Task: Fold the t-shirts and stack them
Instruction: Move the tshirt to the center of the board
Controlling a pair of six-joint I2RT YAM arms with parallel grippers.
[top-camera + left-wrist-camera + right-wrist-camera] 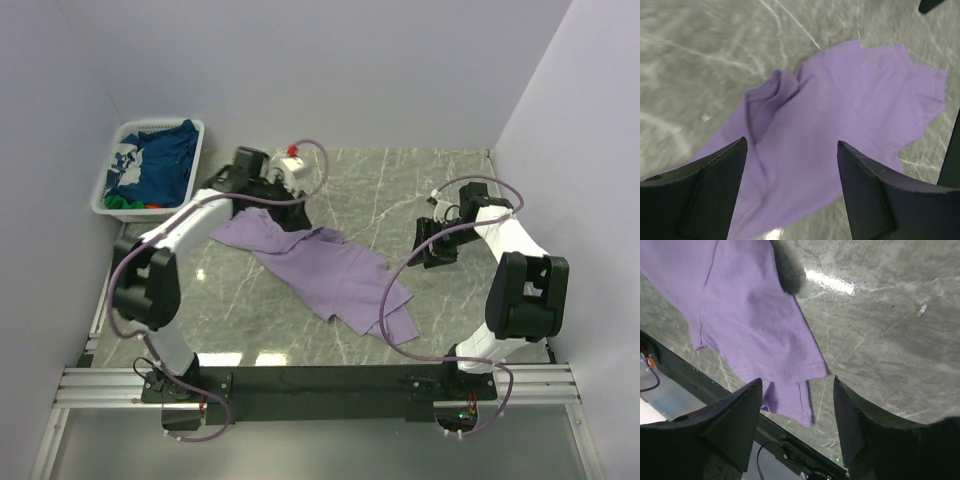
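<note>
Just one lavender t-shirt point(330, 270), one basket point(160, 124)

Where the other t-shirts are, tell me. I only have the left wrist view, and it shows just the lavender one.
Observer: They are heaped in the white basket at the table's far left corner, with a navy shirt on top.
Operator: Name what else is in there.
Observer: Green cloth and red cloth show at the basket's near end.
Operator: Report the right end effector.
Observer: The right end effector is open, hovering over bare table just right of the lavender shirt.
</note>
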